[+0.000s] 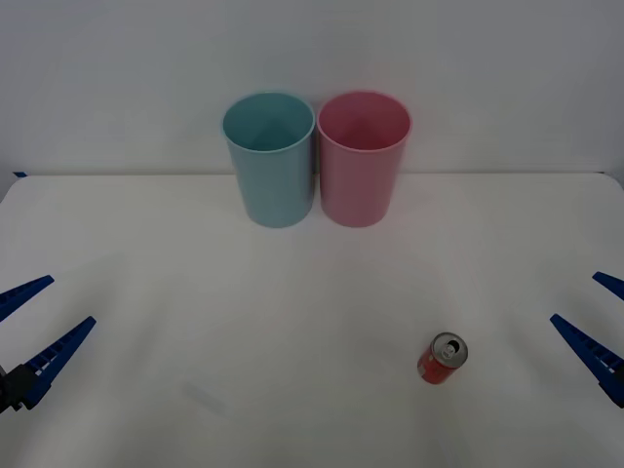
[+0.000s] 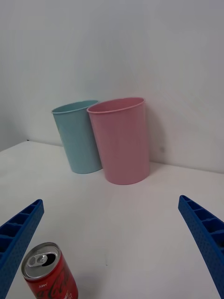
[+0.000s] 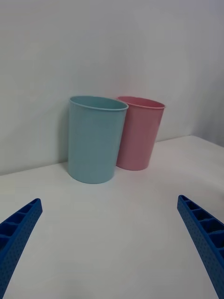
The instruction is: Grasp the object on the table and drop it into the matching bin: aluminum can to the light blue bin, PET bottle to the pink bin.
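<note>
Two grippers at near edge of table (image 1: 195, 322), both w/ blue ribbed fingers spread wide, nothing held: left gripper (image 1: 27, 331) at near-left, right gripper (image 1: 597, 327) at near-right. Aluminum can (image 1: 443, 359) stands upright on tabletop, near-right, red body, silver top w/ pull-tab up; well apart from both bins, closer to right gripper → judge right arm takes the grasp, left waits. In right wrist view the can (image 2: 46, 273) sits off to one side, close by one finger (image 2: 18, 236), not between the pair, so step in hand = centre gripper on can before closing. Advice: come in low, fingers straddling can body at mid-height, close across its width, squeeze gently (thin wall prob dents). Far side: light blue bin (image 1: 269, 159) and pink bin (image 1: 363, 158) upright, side by side, rims about touching, against wall. Can → light blue, the one further from right arm; carry over or around pink rim, release over centre of opening.
</note>
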Robot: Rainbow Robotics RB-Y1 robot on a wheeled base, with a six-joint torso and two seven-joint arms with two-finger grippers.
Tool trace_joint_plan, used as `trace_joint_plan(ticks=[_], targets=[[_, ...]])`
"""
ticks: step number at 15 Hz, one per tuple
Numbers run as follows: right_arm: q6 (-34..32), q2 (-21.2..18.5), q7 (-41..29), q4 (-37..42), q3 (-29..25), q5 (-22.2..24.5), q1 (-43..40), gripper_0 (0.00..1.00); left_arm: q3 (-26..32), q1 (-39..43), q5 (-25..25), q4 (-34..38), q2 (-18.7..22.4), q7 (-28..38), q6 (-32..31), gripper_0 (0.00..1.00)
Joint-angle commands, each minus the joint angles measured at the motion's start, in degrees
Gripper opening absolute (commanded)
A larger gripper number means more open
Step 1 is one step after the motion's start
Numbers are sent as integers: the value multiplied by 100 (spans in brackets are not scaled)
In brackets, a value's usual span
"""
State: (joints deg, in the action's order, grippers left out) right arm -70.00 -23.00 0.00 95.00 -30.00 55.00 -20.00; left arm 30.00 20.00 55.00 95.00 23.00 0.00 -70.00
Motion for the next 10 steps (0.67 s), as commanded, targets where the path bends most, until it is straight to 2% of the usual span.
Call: trace_joint_plan(ticks=[1,2,3,10], targets=[[0,0,0,0,0,0,0,100,0,0,0,0,0,0,0,100],[0,0,0,0,0,0,0,100,0,0,0,0,0,0,0,100],[-40,164,0,-52,12,11,-127,100,0,0,0,0,0,0,0,100],[-31,6,35,106,161,-104,-338,100,0,0,0,0,0,0,0,100]])
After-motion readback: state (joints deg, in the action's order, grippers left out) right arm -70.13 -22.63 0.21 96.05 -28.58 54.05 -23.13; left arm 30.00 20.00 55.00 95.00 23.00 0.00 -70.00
